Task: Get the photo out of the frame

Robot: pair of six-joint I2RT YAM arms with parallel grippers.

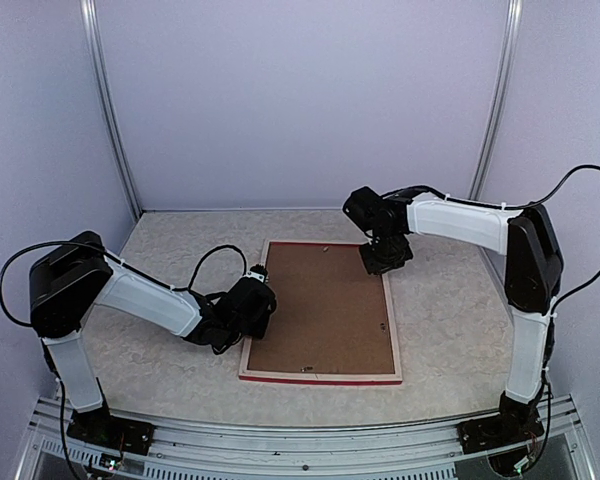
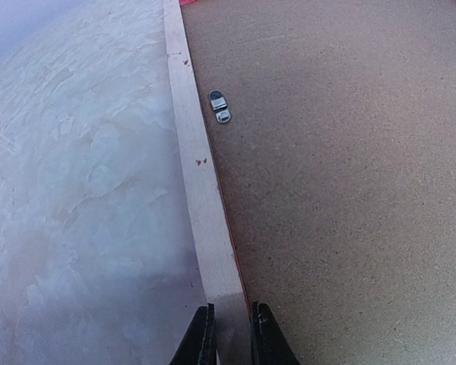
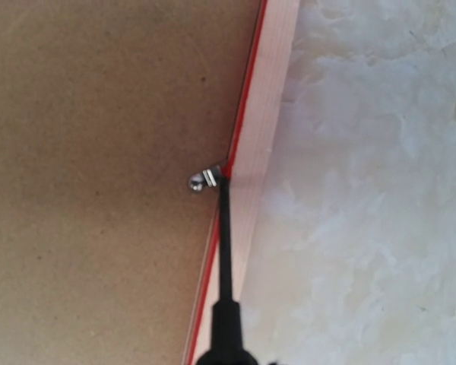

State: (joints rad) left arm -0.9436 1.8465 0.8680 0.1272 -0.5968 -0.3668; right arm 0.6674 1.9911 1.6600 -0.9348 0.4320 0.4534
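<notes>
The frame (image 1: 320, 378) lies face down on the table, with its pale wood rails and a thin red edge showing. The brown backing board (image 1: 320, 310) fills it, so the photo is hidden. My left gripper (image 2: 232, 336) is part open at the frame's left rail (image 2: 197, 167), one finger on each side. My right gripper (image 1: 385, 257) is over the frame's far right corner. It holds a screwdriver (image 3: 225, 251) whose black shaft tip touches a small metal clip (image 3: 204, 179) on the right rail. The right gripper's fingers are out of sight in the right wrist view.
Another metal clip (image 2: 220, 106) sits on the backing board beside the left rail. The frame rests on a pale mottled tabletop (image 1: 180, 360). Plain walls with metal corner posts enclose the back and sides.
</notes>
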